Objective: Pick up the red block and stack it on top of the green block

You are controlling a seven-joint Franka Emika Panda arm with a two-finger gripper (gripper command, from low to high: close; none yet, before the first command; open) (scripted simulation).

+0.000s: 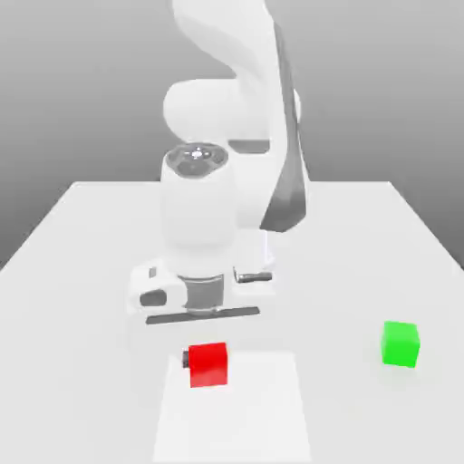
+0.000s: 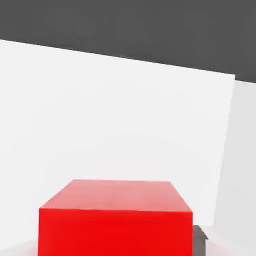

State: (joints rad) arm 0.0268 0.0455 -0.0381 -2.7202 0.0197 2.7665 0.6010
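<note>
Exterior view: white robot arm with grey joints reaches down over a pale, flat tabletop. Claw is low at the small, plain bright-red cube; can't tell whether it is spread, pressed together or pinching the cube. Small dark part shows at the cube's side, toward the exterior view's left. Red cube is upright, in front of the arm, over a brighter white patch of the surface. Small, plain bright-green cube sits on the tabletop, well apart, toward the exterior view's right. Red cube is not on green.

Hand view: red cube close up, paler top face and brighter side face showing, dark part right beside it. White surface behind, dark grey area past its straight edge.
</note>
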